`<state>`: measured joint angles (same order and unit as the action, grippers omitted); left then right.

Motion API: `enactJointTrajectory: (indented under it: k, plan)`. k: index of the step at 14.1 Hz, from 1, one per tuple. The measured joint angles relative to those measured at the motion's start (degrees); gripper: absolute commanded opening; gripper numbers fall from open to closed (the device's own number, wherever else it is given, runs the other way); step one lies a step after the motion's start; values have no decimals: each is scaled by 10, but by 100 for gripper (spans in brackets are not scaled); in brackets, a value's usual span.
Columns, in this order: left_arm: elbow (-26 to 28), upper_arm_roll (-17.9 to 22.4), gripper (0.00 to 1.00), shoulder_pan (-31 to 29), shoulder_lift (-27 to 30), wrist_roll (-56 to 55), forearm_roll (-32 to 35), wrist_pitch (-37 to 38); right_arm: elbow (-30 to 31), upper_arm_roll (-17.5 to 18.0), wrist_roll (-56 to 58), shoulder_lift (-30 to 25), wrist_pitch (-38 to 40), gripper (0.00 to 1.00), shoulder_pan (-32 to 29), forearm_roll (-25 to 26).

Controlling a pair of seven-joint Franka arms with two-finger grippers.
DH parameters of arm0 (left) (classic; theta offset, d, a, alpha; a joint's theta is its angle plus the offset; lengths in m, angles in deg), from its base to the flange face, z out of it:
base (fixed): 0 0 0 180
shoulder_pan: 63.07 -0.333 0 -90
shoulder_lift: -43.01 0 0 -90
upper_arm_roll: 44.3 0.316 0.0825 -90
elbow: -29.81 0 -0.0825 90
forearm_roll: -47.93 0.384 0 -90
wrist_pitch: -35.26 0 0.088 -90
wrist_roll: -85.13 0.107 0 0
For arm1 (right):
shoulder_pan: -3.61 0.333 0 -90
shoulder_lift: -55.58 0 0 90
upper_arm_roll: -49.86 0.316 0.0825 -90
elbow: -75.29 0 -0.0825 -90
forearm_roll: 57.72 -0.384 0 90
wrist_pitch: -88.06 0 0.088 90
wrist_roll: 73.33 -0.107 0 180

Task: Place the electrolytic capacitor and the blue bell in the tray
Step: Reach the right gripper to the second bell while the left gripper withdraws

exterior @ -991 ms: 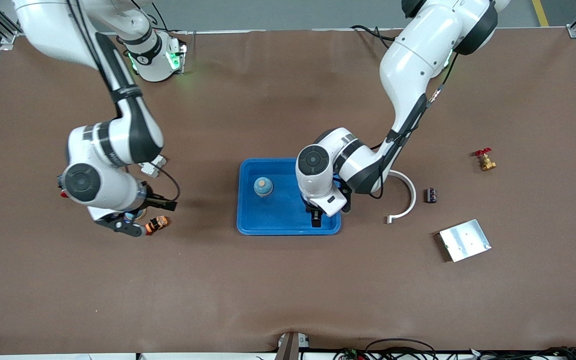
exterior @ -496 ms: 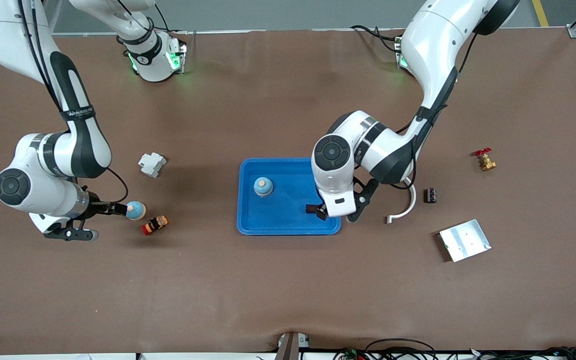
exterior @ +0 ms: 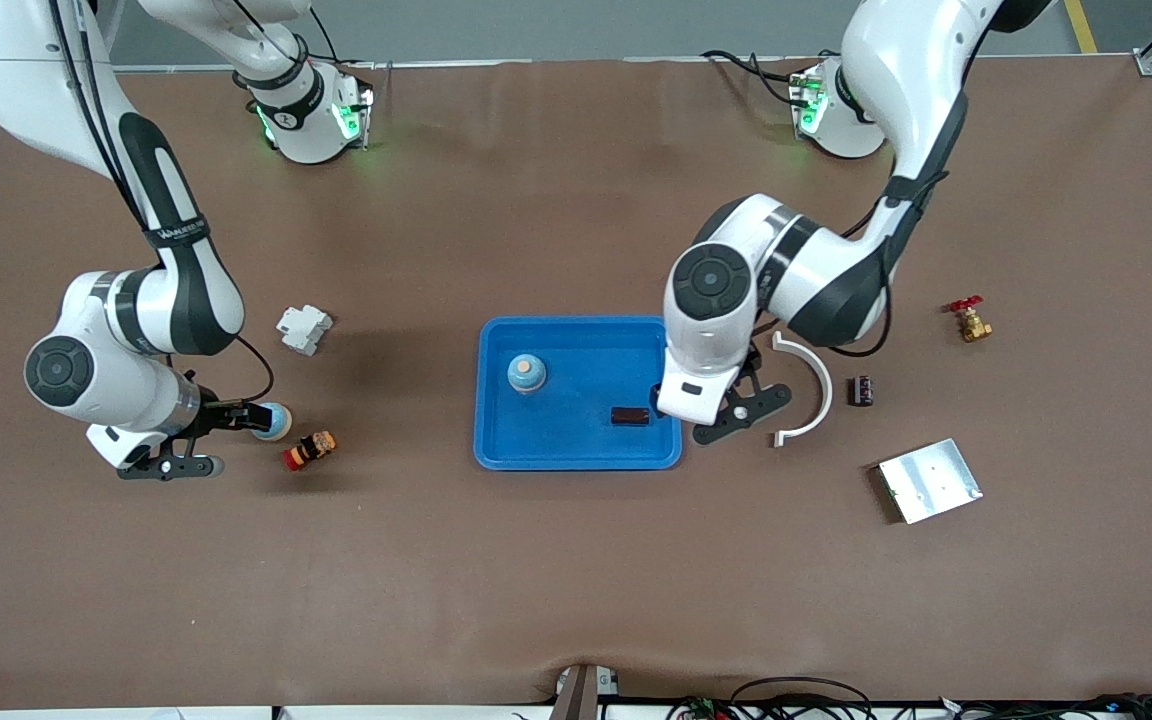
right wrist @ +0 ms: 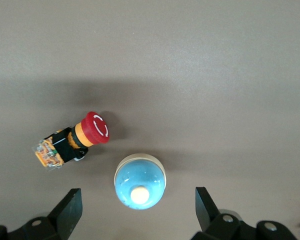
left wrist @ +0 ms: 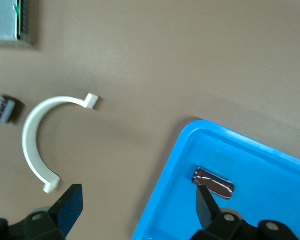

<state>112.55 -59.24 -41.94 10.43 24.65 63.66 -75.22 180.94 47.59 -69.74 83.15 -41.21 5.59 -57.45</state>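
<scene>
The blue tray lies mid-table. In it stand a blue bell and, lying flat, the dark electrolytic capacitor, which also shows in the left wrist view. My left gripper is open and empty over the tray's rim at the left arm's end. A second blue bell sits on the table toward the right arm's end. My right gripper is open and empty just above it; the right wrist view shows this bell free between the spread fingers.
A red emergency button lies beside the second bell. A white breaker lies farther from the camera. Toward the left arm's end are a white arc, a small dark part, a silver plate and a brass valve.
My left gripper let go of the capacitor in the tray and drew off toward the left arm's end. My right arm swung back from the second bell, then edged closer.
</scene>
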Motion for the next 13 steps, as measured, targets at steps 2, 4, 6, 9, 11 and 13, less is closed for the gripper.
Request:
enactJointTrajectory:
  k: [2,4,6,9,11,13]
  plan:
    - [10,-8,100,-14,15,77,0,0,1,-2,22,4,-5,100,-9,0]
    - [17,-11,100,-33,25,144,0,0,4,-3,34,8,-18,100,-14,0]
    - [27,-12,100,-57,32,191,0,-6,8,-3,38,13,-31,100,-14,0]
    - [104,-13,100,-85,59,210,0,-92,15,-4,54,23,-42,100,-19,0]
    - [177,-14,100,-109,90,241,0,-149,22,-4,67,32,-58,100,-31,-1]
    - [225,-15,100,-126,114,282,0,-165,24,-3,72,39,-61,100,-34,-13]
